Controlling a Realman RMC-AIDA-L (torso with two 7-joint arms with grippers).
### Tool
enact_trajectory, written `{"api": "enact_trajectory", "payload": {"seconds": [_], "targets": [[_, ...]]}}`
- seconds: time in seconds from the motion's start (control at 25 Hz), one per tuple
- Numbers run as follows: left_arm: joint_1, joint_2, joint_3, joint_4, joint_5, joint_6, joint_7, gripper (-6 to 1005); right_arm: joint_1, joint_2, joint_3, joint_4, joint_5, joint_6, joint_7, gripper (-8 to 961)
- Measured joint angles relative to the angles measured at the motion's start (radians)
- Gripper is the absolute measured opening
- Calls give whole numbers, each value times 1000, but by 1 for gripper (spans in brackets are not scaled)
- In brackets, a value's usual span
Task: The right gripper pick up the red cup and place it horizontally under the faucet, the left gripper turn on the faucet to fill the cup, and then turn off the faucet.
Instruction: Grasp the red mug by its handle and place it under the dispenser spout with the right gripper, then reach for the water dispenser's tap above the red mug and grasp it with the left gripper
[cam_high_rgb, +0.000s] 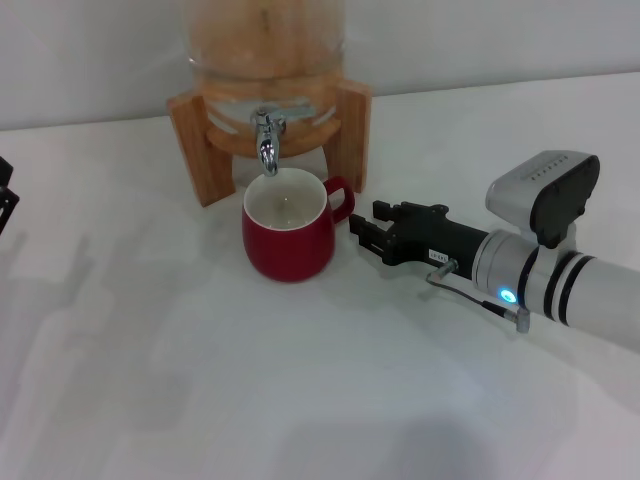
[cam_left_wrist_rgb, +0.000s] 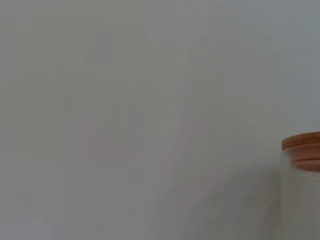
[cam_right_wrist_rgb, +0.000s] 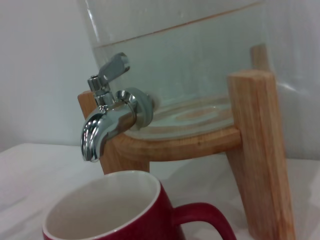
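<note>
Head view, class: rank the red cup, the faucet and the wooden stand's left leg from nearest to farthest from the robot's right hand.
1. Red cup: just left of the right hand, handle toward it.
2. Faucet: above the cup, farther back.
3. Wooden stand's left leg: beyond the faucet, farthest left.

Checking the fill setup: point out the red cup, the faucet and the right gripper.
red cup (cam_high_rgb: 288, 248): head view, on its outer red wall.
faucet (cam_right_wrist_rgb: 102, 127): right wrist view, on the chrome spout.
right gripper (cam_high_rgb: 368, 228): head view, between its fingertips.
</note>
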Motion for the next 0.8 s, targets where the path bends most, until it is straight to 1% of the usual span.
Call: {"api": "enact_trajectory", "payload": {"seconds": [0.24,0.52,0.8], "targets": [[1,0,0,-3,-1,-1,0,847,-6,-2,0,-1,-1,-6,1,397],[-2,0,0,-6,-1,-1,0,847,-20,-18,4,0,-2,-26,19,398],[-3,0,0,-5,-1,-6,0,848,-31,-27,5,0,-3,-32,25,397]]}}
